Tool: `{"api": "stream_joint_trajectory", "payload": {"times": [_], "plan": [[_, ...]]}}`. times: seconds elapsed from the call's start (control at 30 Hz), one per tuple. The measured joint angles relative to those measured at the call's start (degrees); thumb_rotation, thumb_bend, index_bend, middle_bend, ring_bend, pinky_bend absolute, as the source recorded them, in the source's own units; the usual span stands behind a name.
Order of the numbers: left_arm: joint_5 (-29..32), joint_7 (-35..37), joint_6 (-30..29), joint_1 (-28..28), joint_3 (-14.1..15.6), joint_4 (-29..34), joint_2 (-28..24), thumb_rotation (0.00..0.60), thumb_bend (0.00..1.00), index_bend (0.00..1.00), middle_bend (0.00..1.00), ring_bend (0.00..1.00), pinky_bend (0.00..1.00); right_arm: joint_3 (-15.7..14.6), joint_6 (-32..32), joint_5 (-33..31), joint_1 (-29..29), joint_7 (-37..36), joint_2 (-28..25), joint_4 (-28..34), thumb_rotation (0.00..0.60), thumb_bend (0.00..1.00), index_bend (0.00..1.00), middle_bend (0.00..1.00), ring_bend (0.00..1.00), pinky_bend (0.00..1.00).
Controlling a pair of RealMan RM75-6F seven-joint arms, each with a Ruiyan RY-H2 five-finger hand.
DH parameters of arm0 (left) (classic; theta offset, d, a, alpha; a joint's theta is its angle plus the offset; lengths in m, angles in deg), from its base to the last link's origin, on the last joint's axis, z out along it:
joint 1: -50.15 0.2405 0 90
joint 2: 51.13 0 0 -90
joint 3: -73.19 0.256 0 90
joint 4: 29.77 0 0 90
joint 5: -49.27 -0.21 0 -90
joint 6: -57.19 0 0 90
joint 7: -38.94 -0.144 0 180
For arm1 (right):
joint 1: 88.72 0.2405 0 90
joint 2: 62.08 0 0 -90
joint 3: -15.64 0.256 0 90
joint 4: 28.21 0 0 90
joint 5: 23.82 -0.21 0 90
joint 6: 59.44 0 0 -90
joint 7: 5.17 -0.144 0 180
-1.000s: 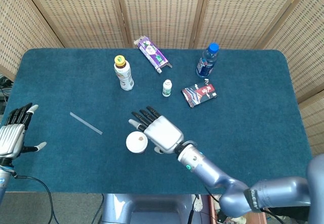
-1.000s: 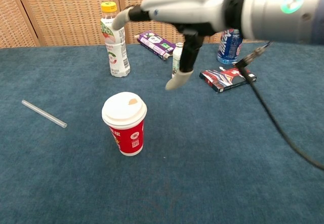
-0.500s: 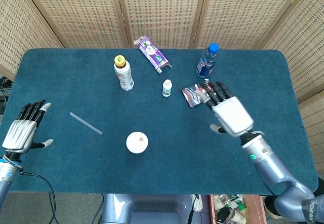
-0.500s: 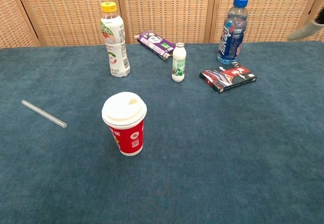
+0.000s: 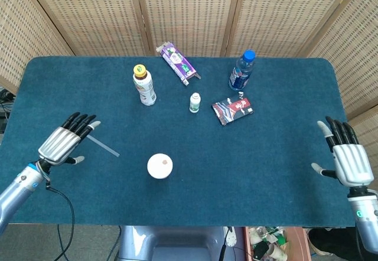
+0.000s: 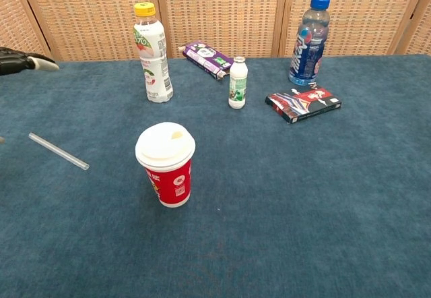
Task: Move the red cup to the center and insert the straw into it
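The red cup point(image 5: 159, 166) point(image 6: 166, 164) with a white lid stands upright near the table's front middle. A clear straw point(image 5: 105, 147) point(image 6: 58, 152) lies flat on the cloth to its left. My left hand point(image 5: 65, 141) hovers over the straw's left end, fingers spread, holding nothing; only its fingertips point(image 6: 27, 61) enter the chest view at the left edge. My right hand point(image 5: 344, 157) hangs open at the table's right edge, far from the cup.
A white bottle with a yellow cap point(image 5: 143, 85), a purple carton point(image 5: 178, 62), a small white bottle point(image 5: 195, 102), a blue-capped water bottle point(image 5: 241, 71) and a dark snack packet point(image 5: 233, 110) stand across the back half of the blue table point(image 5: 277, 172).
My right hand has pulled away from the cup, across to the table's right edge. My left hand has moved in from the left edge to over the straw.
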Motion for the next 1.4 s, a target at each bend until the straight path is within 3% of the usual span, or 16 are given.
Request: {"api": "stream_joint_trajectory", "payload": {"times": [0.27, 0.6, 1.4], "plan": [[-1.5, 3.9, 7.4, -6.5, 2.0, -3.3, 4.7, 0.6, 0.09, 0.3, 0.0, 0.0, 0.0, 2.5, 5.0, 1.0, -5.4, -2.3, 2.8, 0.8, 0.6, 0.0, 0.0, 0.0, 0.0, 0.0], [-0.1, 2.6, 11.7, -10.2, 2.6, -7.1, 8.8, 0.6, 0.22, 0.43, 0.0, 0.0, 0.0, 4.3, 2.7, 1.9, -6.5, -6.3, 3.3, -1.3, 0.6, 0.0, 0.0, 0.0, 0.0, 0.0], [2.8, 5.9, 13.6, -10.9, 5.8, -19.0, 15.8, 0.6, 0.34, 0.45, 0.0, 0.0, 0.0, 7.5, -1.4, 3.3, -8.3, -6.6, 3.5, -2.3, 0.6, 0.0, 0.0, 0.0, 0.0, 0.0]]}}
